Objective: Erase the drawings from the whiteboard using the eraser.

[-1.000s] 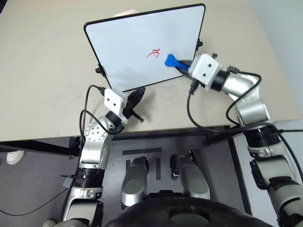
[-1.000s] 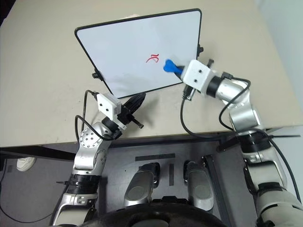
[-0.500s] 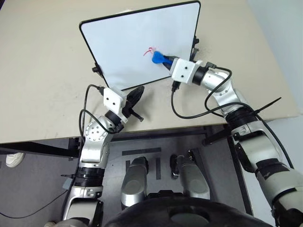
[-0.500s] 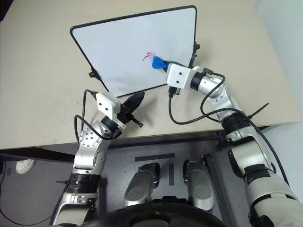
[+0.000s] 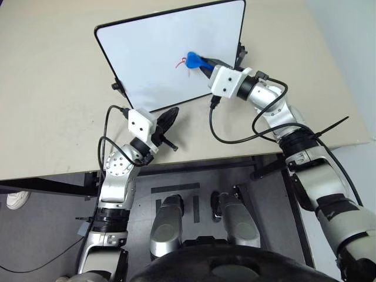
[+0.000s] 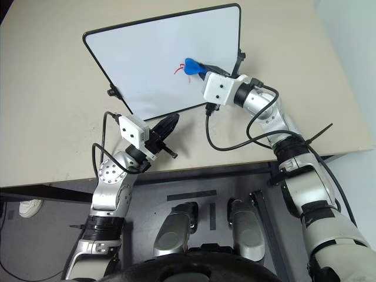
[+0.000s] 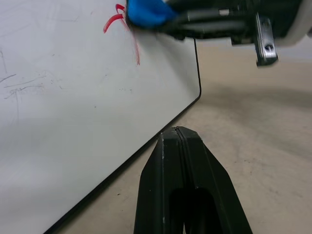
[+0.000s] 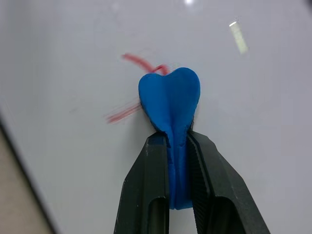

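The whiteboard [image 5: 147,64] stands tilted on the table, with the drawings [image 5: 180,61], a small red scribble, near its middle. My right gripper [image 5: 203,63] is shut on the blue eraser [image 5: 192,60], whose wide end presses against the board on the scribble's right side. In the right wrist view the eraser [image 8: 170,102] sticks out between the black fingers [image 8: 151,170], and red strokes [image 8: 139,62] show beside it. My left gripper [image 5: 169,117] is shut and empty, just off the board's lower edge; in its wrist view its tips [image 7: 179,134] point at the board [image 7: 73,97].
The board rests on a tan table [image 5: 53,106] whose front edge runs just below my left gripper. Small black knobs [image 5: 116,86] stick out from the board's sides. Black cables hang from both wrists.
My right gripper has carried the eraser leftward from beside the scribble onto it, and less of the red shows now. The left gripper has stayed where it was.
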`<control>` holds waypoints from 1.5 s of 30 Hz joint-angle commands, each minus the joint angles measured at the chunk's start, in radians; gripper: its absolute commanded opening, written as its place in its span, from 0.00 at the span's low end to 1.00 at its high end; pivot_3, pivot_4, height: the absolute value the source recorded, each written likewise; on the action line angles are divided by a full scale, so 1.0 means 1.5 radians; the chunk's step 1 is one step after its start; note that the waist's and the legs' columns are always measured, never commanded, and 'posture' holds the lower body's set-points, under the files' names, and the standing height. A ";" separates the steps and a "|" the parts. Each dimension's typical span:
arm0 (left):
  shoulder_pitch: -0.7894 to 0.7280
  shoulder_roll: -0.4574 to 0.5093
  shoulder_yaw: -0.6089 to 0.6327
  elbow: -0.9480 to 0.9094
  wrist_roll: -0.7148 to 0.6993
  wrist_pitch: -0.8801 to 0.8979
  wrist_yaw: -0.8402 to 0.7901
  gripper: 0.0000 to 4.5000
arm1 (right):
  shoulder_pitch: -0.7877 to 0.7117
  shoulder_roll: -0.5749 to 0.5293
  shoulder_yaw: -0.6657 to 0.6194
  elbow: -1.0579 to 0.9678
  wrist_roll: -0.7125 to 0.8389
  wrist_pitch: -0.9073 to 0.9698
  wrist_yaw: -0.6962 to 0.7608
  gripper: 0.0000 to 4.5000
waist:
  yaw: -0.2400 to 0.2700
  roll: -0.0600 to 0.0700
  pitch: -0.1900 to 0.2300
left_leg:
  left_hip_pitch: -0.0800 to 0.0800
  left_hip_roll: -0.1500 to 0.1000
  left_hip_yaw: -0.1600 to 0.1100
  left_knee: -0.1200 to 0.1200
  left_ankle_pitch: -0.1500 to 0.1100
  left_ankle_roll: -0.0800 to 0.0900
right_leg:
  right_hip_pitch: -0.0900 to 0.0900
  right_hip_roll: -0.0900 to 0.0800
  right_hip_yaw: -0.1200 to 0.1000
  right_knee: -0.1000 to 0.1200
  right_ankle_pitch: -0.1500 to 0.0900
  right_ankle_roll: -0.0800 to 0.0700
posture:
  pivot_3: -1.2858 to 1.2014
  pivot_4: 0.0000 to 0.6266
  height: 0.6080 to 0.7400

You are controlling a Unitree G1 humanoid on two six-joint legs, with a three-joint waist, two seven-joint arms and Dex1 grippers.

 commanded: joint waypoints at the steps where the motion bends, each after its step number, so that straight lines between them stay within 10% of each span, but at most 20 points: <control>1: -0.007 0.000 0.003 -0.013 -0.004 -0.013 -0.001 0.00 | -0.016 0.009 -0.022 -0.022 0.012 0.002 -0.017 0.07 | 0.000 0.000 0.000 | 0.000 0.000 0.000 0.000 -0.001 -0.001 | 0.000 0.000 0.000 0.000 0.000 0.000 | 0.52 0.24 1.00; 45: -0.018 -0.004 -0.001 -0.002 -0.003 -0.017 -0.006 0.00 | 0.029 0.030 0.033 -0.004 -0.027 0.041 0.033 0.07 | -0.003 0.000 0.000 | -0.001 0.000 0.000 0.000 -0.005 -0.007 | -0.002 0.000 0.000 -0.001 0.001 -0.001 | 0.52 0.24 1.00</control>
